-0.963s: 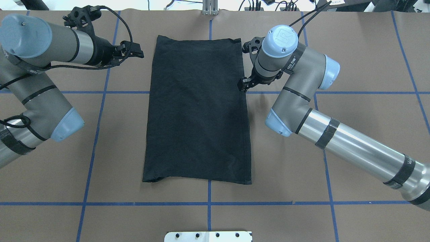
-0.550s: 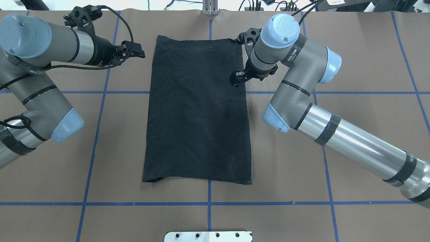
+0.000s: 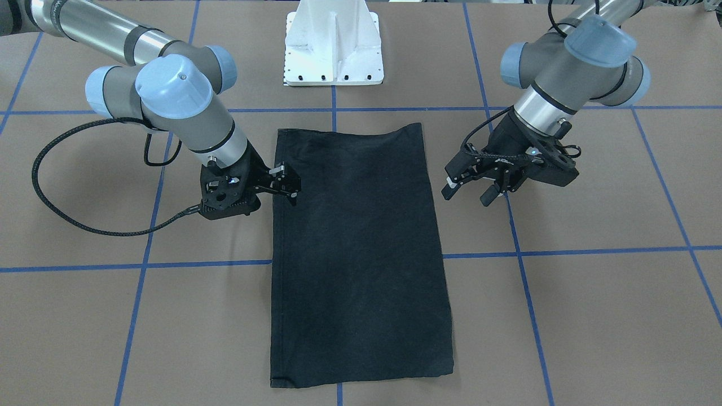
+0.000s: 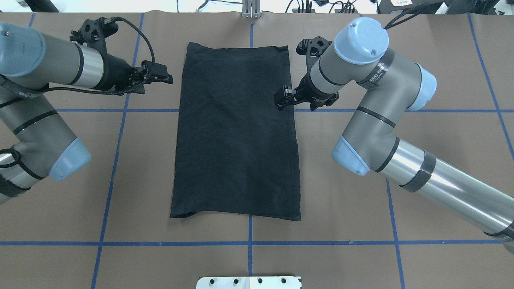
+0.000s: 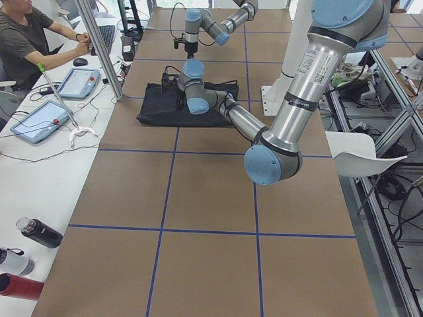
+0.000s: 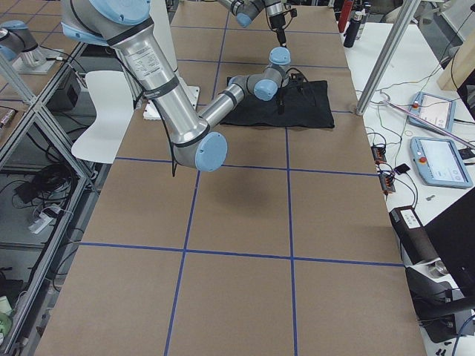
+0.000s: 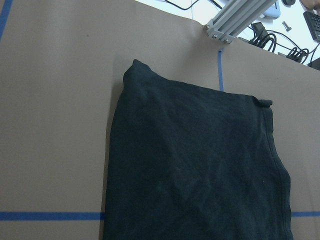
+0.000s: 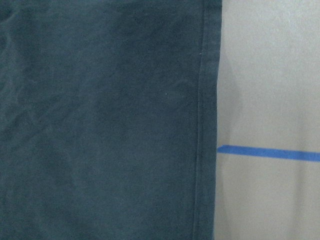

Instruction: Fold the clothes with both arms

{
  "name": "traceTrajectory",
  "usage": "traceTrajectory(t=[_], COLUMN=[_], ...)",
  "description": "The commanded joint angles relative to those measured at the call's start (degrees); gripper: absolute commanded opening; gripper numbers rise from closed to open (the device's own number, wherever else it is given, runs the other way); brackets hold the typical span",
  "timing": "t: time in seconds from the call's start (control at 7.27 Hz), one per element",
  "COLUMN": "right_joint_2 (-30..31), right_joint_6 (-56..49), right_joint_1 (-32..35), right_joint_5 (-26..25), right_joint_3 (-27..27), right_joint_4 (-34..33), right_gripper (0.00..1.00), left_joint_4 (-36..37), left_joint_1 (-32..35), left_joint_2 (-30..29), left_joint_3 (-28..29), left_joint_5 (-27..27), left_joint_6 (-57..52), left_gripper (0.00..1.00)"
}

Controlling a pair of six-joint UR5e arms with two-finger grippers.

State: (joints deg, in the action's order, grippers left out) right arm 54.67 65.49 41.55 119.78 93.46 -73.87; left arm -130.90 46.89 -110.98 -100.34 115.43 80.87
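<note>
Plainly, the black T-shirt [image 4: 235, 132] lay flat in the middle of the bench [image 4: 441, 60], folded into a long rectangle with only plain black cloth showing and its short ends toward and away from the robot. The right tool [image 3: 289, 182] hung over the shirt's right long edge, in the half farther from the robot. Its fingers were parted with nothing between them, and the cloth beneath lay undisturbed. The right wrist view showed only that stitched edge beside a strip of blue tape [image 8: 270, 152]. The left tool [image 3: 467, 192] sat over bare bench just off the shirt's left long edge — clear of the cloth, fingers spread wide and empty, pointing toward the shirt. Blue tape lines divided the brown bench top into squares.
</note>
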Motion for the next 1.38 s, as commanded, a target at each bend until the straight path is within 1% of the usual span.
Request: traceTrajectory(t=[0.0, 0.14, 0.28, 0.55, 0.83, 1.24], right_joint_2=[2.52, 4.11, 4.82, 5.53, 5.62, 6.58], right_joint_6=[10.31, 13.4, 14.48, 15.54, 16.16, 16.07], right_joint_1=[-0.24, -0.68, -1.64, -2.96, -3.49, -3.49], right_joint_5=[3.61, 3.71, 3.88, 3.88, 3.88, 3.97], right_joint_3=[5.83, 8.73, 10.94, 12.54, 13.07, 14.03], right_joint_4=[0.31, 0.31, 0.22, 0.22, 0.31, 0.31], right_gripper=[1.0, 1.0, 1.0, 1.0, 1.0, 1.0], left_joint_4=[-7.49, -8.66, -8.76, -8.85, -8.76, -8.76], left_joint_1=[-6.35, -10.9, -14.86, -18.31, -21.83, -26.76], left_joint_2=[5.58, 6.47, 9.09, 13.76, 14.04, 13.95], left_joint_3=[-2.65, -3.1, -4.58, -6.61, -6.44, -6.18], left_joint_5=[-2.39, -6.41, -9.93, -11.71, -12.69, -16.2], left_joint_6=[11.45, 15.51, 17.64, 18.45, 19.41, 22.4], left_gripper=[1.0, 1.0, 1.0, 1.0, 1.0, 1.0])
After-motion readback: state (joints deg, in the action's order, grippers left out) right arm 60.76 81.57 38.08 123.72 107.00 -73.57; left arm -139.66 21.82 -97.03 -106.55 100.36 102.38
